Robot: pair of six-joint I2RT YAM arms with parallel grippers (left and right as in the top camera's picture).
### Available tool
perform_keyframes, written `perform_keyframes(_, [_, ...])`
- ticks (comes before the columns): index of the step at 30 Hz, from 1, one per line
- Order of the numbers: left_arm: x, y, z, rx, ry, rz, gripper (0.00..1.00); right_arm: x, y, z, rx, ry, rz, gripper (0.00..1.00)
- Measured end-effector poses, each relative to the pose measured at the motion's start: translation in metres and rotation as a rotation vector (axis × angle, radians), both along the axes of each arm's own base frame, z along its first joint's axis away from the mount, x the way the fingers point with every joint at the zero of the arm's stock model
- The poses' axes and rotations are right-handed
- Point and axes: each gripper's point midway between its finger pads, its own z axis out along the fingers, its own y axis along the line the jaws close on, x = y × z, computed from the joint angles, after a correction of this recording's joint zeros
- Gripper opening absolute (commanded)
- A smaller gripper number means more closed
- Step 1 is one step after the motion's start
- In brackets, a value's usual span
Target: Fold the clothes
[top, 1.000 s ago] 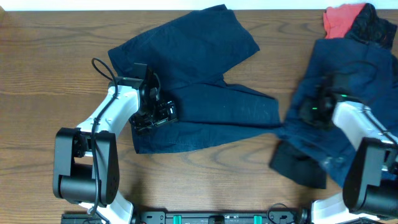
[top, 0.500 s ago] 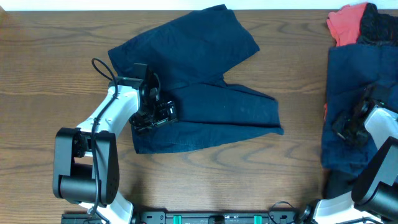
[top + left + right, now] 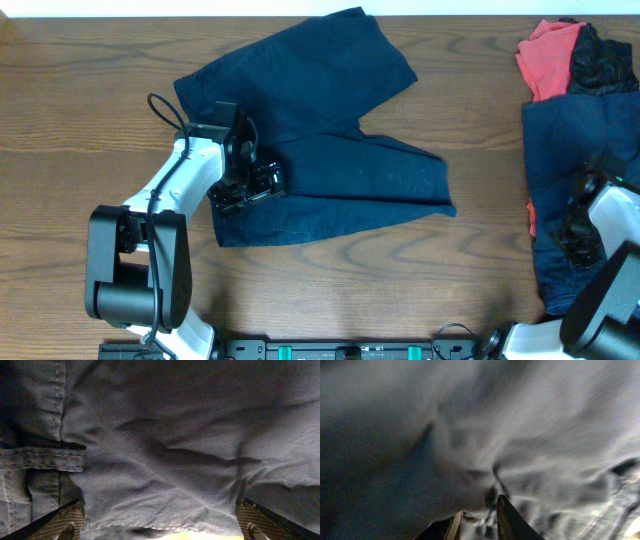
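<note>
Navy shorts (image 3: 330, 140) lie spread across the middle of the table. My left gripper (image 3: 248, 186) rests on their left edge, open. In the left wrist view the gripper (image 3: 159, 531) has its fingers (image 3: 65, 527) far apart, with the shorts' hem (image 3: 165, 522) lying between them. At the right edge a second navy garment (image 3: 560, 150) lies bunched, and my right gripper (image 3: 580, 228) sits on it. In the right wrist view that gripper (image 3: 477, 510) is nearly closed, with a fold of navy cloth (image 3: 520, 435) pinched in it. A coral-red piece (image 3: 548, 60) and a black piece (image 3: 600, 60) lie at the back right.
The wooden table (image 3: 80, 90) shows bare to the left of the shorts and between the two garments. Both arm bases (image 3: 130, 270) stand at the front edge. A black cable (image 3: 165, 112) loops by the left arm.
My right gripper has dragged the navy garment right, toward the table's right edge. The dark cloth that lay near the front right no longer shows. The left arm has not moved.
</note>
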Motion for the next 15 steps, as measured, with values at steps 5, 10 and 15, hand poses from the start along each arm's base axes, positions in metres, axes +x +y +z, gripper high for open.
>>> perform_keyframes(5, [-0.001,0.000,0.000,0.000,0.002,0.000,0.98,0.006,-0.002,0.015,-0.027,-0.063,0.003,0.24])
perform_keyframes(10, [-0.001,0.000,0.000,0.000,0.003,0.000,0.98,0.024,0.001,0.017,0.006,-0.143,0.061,0.26])
perform_keyframes(15, [-0.001,0.000,0.000,0.000,0.003,0.000,0.98,0.043,0.009,0.030,0.041,-0.251,0.140,0.30])
